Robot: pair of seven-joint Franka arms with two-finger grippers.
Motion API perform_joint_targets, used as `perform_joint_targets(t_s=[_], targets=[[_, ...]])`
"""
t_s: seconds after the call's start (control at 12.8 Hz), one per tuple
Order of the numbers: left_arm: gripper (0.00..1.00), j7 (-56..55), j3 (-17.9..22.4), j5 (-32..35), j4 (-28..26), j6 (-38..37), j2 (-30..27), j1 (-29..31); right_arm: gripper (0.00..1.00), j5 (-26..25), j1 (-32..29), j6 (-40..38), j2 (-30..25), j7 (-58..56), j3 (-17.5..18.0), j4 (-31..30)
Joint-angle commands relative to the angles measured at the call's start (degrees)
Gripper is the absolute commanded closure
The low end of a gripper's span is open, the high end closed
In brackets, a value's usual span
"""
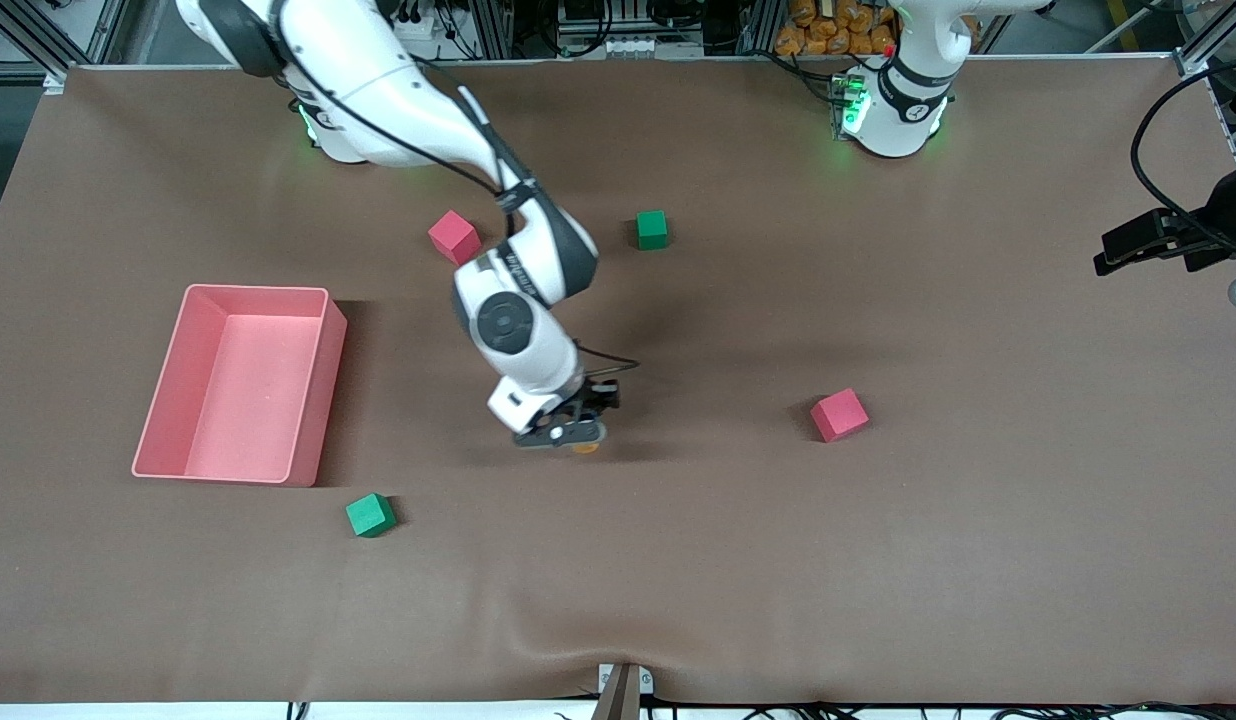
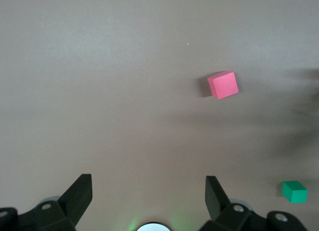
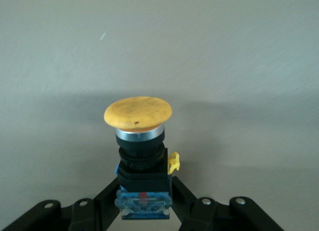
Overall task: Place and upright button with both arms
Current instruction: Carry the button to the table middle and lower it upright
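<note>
Brown cloth covers the table (image 1: 878, 560), and over its middle the right arm (image 1: 428, 110) reaches down from its base, while the left arm (image 1: 913, 85) waits, folded back at its own end. Largest loose item is the pink bin (image 1: 168, 400) toward the right arm's end, then two pink cubes (image 1: 839, 415) (image 1: 454, 237) and two green cubes (image 1: 370, 515) (image 1: 652, 229) scattered about. Now the key bit: the right gripper (image 1: 568, 432) is clamped on the button (image 3: 141, 156), fingers pinching the black blocky body at its blue base. In the right wrist view the button's long axis runs straight out from between the fingers, orange cap (image 3: 138, 113) leading, away from the wrist. It hangs low over the cloth, between the bin and the nearer pink cube; whether it touches, I can't tell. The left gripper (image 2: 148, 196) is spread wide and empty, well apart, so the right arm is by far the nearer. Uprighting, I'd judge, turns on that cap direction.
</note>
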Motion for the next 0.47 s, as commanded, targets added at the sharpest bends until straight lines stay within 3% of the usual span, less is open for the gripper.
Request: perform_joint_targets(t_s=[0.0,0.16,0.23,0.31,0.39], targets=[[0.0,1.55,0.0,-0.66,0.53,-0.54,0.37,0.21,0.93,1.54,4.28,-0.8,3.86,2.62,-0.76,4.26],[0.0,1.55,0.0,-0.75,0.53,-0.62,0.37,0.21,0.92,1.63,4.74,-0.8,4.48,4.2,-0.59,4.35],[0.0,1.55,0.0,-0.75,0.53,-0.62,0.37,0.38,0.87,1.63,5.0,-0.8,4.65,4.73,0.11,4.35],[0.0,1.55,0.0,-0.75,0.53,-0.71,0.37,0.38,0.75,1.55,5.09,-0.8,5.09,5.69,0.55,4.35],[0.0,1.55,0.0,-0.75,0.53,-0.71,0.37,0.38,0.46,1.37,5.61,-0.8,5.27,6.13,0.64,4.35]])
